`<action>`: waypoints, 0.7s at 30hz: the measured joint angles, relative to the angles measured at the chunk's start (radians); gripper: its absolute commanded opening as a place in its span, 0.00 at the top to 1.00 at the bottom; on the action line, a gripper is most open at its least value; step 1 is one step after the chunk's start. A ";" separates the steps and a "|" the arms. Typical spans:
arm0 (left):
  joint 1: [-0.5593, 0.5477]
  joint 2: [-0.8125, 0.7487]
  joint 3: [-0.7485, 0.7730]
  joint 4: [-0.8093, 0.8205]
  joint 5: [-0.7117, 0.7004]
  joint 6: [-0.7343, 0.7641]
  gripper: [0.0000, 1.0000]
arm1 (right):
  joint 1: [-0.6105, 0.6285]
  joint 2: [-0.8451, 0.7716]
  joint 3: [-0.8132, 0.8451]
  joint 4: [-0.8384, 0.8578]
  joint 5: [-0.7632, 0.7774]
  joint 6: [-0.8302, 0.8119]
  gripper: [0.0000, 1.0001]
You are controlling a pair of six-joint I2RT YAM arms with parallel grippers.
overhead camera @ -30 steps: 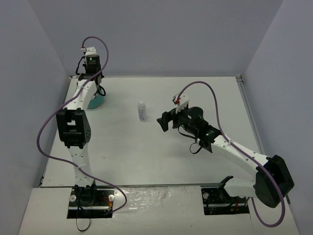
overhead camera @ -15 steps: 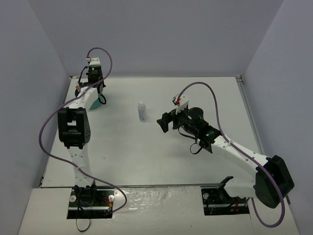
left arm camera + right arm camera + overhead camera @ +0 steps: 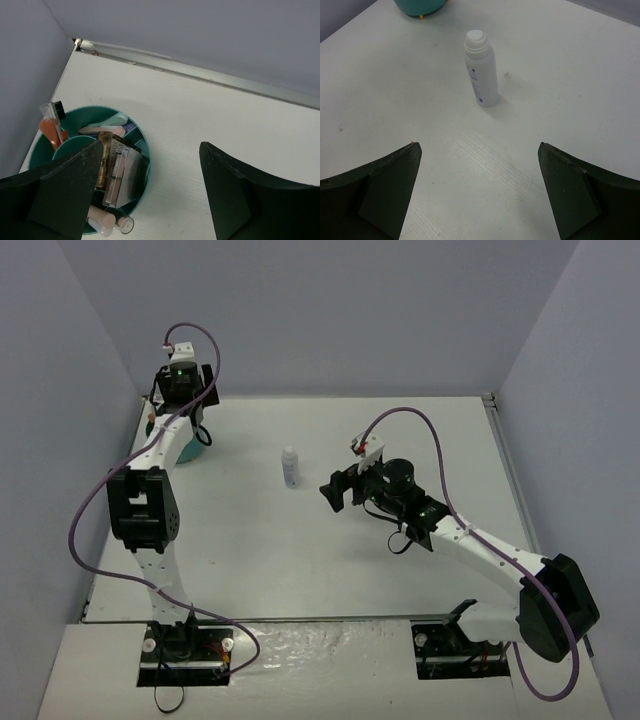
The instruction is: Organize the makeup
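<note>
the left gripper (image 3: 151,149) hangs above the round teal tub (image 3: 107,110) at the far left corner of the white table (image 3: 420,440), close to the grey side wall. its two dark fingers (image 3: 70,192) stand well apart with nothing between them. the tub holds most of the makeup: a pinkish-brown rectangular palette (image 3: 116,180) stands on edge in one section, with a dark-framed compact (image 3: 135,172) leaning just beside it. a pale teal stick (image 3: 111,120) and a pink stick (image 3: 100,131) lie across the far section, with a bit of purple showing next to them. an orange-pink stick with a black brush head (image 3: 54,122) stands up at the left rim. a clear-capped pink tube (image 3: 107,222) sits at the near rim. which sections the small sticks occupy is hard to tell, since the left finger hides part of the tub. the white bottle (image 3: 481,70) is the one item outside the tub: it stands upright in the middle of the table, well apart from the tub. the right gripper (image 3: 479,147) points at it from the right, its fingers spread wide and empty. the bottle stands ahead of the gap between them, not inside it and not touched.
</note>
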 measured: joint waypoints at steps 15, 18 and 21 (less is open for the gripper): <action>-0.069 -0.346 -0.204 -0.034 0.173 -0.078 0.03 | -0.006 -0.021 -0.005 -0.002 -0.008 0.001 0.00; -0.157 -0.429 -0.349 0.000 0.205 -0.096 0.03 | -0.012 -0.052 -0.013 -0.001 0.001 0.006 0.00; -0.258 -0.482 -0.466 0.015 0.227 -0.105 0.03 | -0.017 -0.096 -0.029 0.000 0.017 0.013 0.00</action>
